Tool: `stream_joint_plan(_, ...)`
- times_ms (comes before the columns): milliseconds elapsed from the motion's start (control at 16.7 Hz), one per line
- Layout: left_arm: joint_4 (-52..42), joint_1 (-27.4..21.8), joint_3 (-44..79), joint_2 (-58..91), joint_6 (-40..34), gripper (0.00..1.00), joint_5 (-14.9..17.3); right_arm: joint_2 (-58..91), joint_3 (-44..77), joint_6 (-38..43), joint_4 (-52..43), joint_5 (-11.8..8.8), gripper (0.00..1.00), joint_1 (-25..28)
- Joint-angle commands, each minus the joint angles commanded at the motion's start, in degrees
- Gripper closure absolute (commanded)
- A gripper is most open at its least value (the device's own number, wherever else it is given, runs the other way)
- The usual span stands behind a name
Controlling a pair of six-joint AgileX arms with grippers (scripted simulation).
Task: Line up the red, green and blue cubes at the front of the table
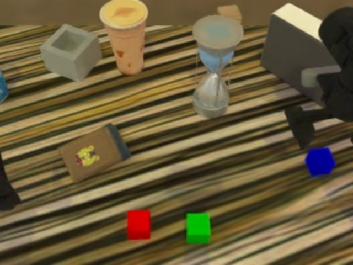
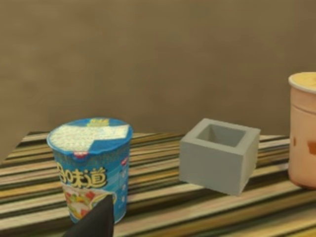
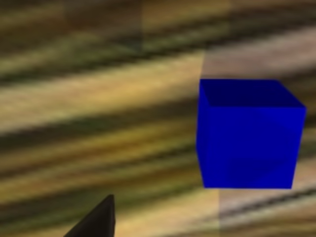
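Note:
The red cube [image 1: 138,224] and the green cube [image 1: 198,228] sit side by side near the front of the striped table [image 1: 231,182], a small gap between them. Farther back at the right stands the blue cube [image 1: 320,161], which fills much of the right wrist view [image 3: 249,136]. My right gripper [image 1: 302,132] hovers just behind and slightly left of it, open, touching nothing. Only one dark fingertip [image 3: 101,219] shows, apart from the cube. My left arm [image 1: 5,190] is parked at the left edge with its gripper open; one fingertip [image 2: 98,217] shows.
Along the back stand a hollow grey cube [image 1: 70,51], a coffee cup [image 1: 125,36], an hourglass [image 1: 216,66], a small tan block [image 1: 229,12] and a white box [image 1: 292,47]. A brown booklet [image 1: 94,153] lies mid-left. A blue noodle cup [image 2: 91,165] stands at the far left.

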Motion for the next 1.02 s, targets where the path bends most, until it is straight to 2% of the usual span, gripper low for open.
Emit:
stream_joint_plan(360,0.00,0.00,0.00,0.00,0.00,0.00,0.00,0.65,-0.34,0.11,0.83,0.04,0.00,0.17)
stream_joint_plan(780,0.00,0.00,0.00,0.00,0.00,0.00,0.00,7.24,-8.04,0.20,15.52,0.05,0.00,0.10)
stream_joint_plan(1020,0.00,0.00,0.00,0.00,0.00,0.00,0.00,8.67,-9.66,0.22,18.32,0.06,0.00,0.09)
